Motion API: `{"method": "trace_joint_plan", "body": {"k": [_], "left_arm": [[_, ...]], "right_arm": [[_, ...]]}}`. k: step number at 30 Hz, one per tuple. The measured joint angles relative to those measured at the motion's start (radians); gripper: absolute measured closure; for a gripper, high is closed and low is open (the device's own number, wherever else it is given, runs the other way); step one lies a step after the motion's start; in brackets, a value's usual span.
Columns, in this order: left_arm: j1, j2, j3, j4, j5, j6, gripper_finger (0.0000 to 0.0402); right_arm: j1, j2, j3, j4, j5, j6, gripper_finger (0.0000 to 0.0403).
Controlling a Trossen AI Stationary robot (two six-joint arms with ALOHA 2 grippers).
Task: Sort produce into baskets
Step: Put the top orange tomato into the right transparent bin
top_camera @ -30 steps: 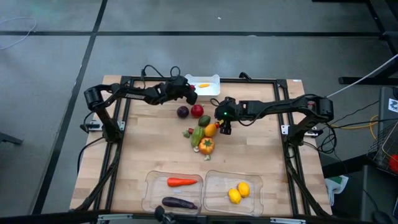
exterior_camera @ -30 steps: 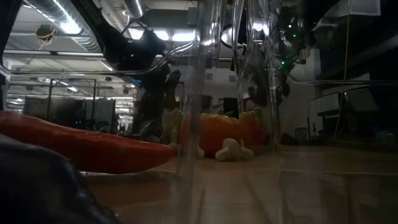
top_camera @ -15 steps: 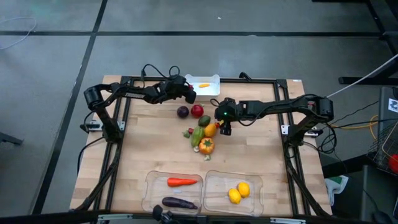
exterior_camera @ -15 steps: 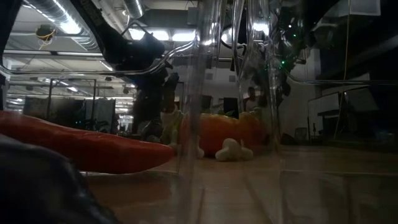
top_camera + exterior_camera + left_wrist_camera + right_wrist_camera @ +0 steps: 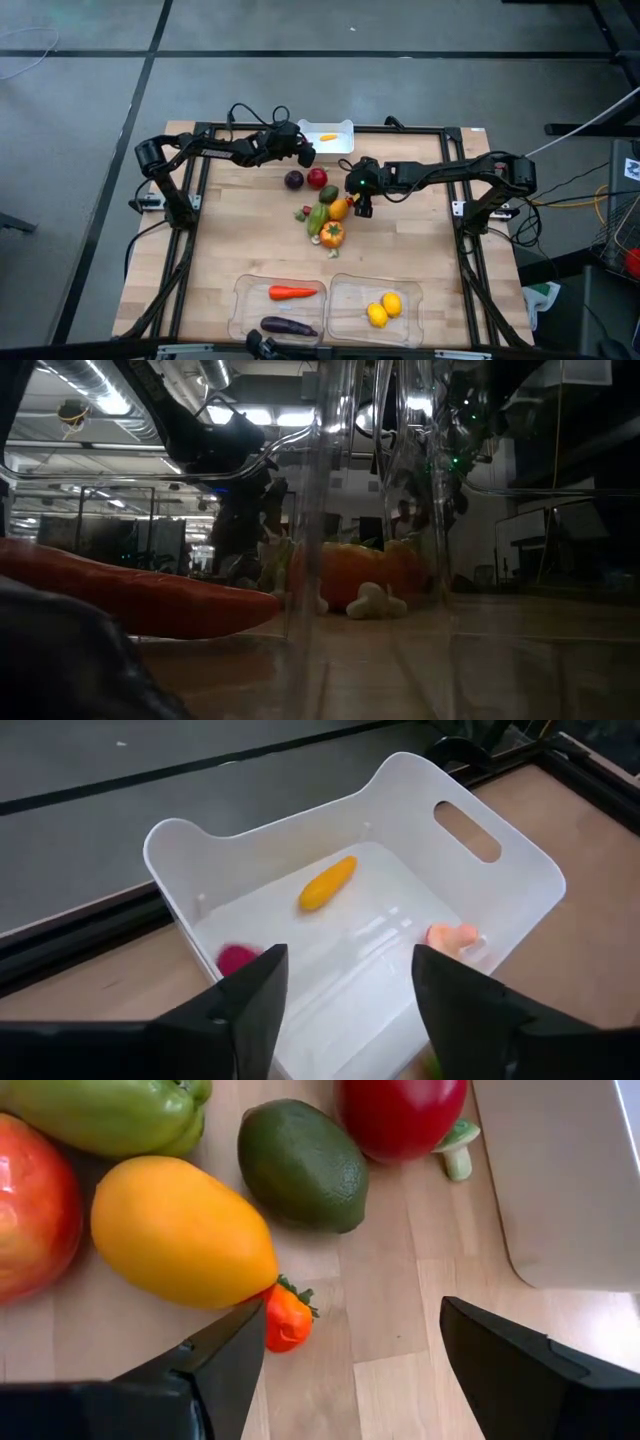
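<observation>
Jaws of the left gripper stand spread and empty over the white bin, which holds a yellow piece and a magenta piece, while the right gripper, jaws likewise spread and empty, hovers beside the orange mango on the tabletop.

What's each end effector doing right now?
Left end effector: open, empty, over the white bin.
Right end effector: open, empty, above the tiny orange piece.

White bin; orange carrot; yellow lemons
</observation>
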Motion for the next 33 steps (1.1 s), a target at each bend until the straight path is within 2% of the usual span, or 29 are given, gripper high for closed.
{"method": "trace_joint_plan", "body": {"k": [4, 9, 18, 33], "left_arm": [[0.0, 0.0, 0.0, 0.0, 0.0, 0.003, 0.0187], [0.0, 0.0, 0.0, 0.0, 0.0, 0.004, 0.0187], [0.0, 0.0, 0.0, 0.001, 0.007, 0.004, 0.0187], [-0.002, 0.0, 0.0, 0.0, 0.012, 0.005, 0.0187]], "right_arm": [[0.0, 0.0, 0.0, 0.0, -0.011, -0.005, 0.0107], [0.0, 0.0, 0.0, -0.002, -0.105, -0.049, 0.0107], [0.0, 0.092, -0.001, 0.002, -0.115, -0.182, 0.0107], [0.0, 0.163, -0.001, 0.063, -0.097, -0.213, 0.0113]]}}
